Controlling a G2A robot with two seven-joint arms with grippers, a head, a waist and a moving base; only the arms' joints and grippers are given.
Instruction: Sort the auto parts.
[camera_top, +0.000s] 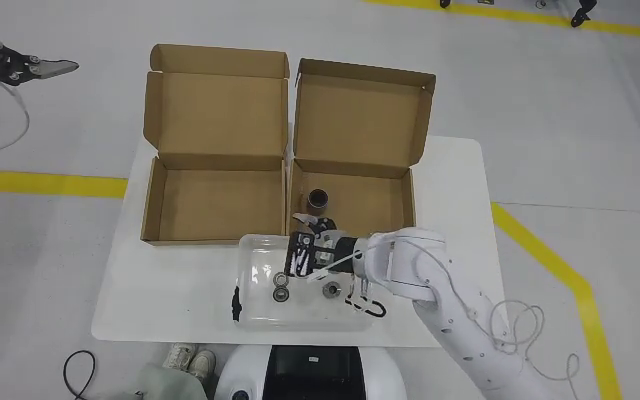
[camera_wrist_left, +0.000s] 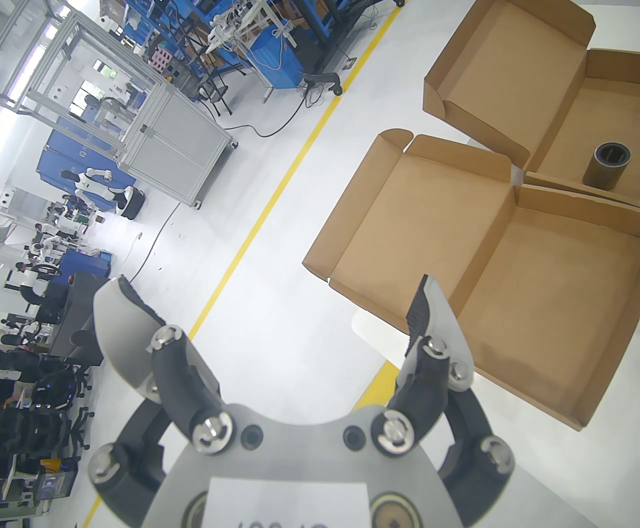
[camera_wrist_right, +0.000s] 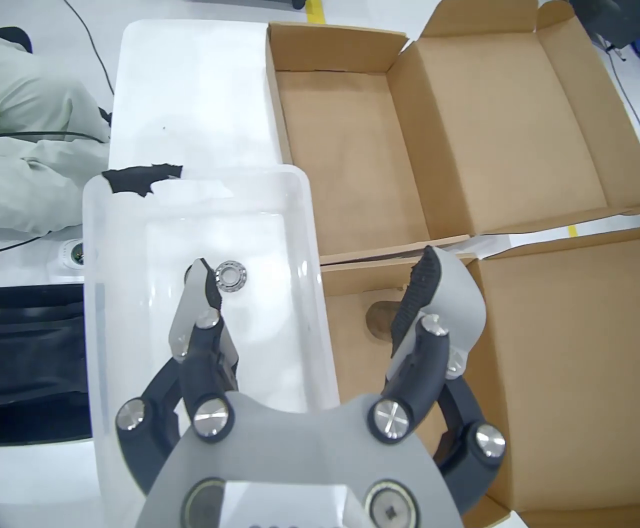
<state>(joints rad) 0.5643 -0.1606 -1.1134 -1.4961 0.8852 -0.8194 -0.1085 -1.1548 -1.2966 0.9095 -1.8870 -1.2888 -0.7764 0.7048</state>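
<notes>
The left gripper (camera_wrist_left: 272, 300) is held wide open off the far left of the table (camera_top: 150, 300), over the floor. On the table's far side a left cardboard box (camera_top: 213, 205) is set. Nearer the robot a clear bin (camera_top: 300, 322) is placed, and in it a bearing ring (camera_top: 282, 293) and a small metal part (camera_top: 330, 290) are seen. The right gripper (camera_wrist_right: 315, 265) is spread open across the bin's far wall, one finger just beside the ring and the other over the right box (camera_top: 385, 205). A dark cylinder (camera_top: 318, 199) stands in that box.
</notes>
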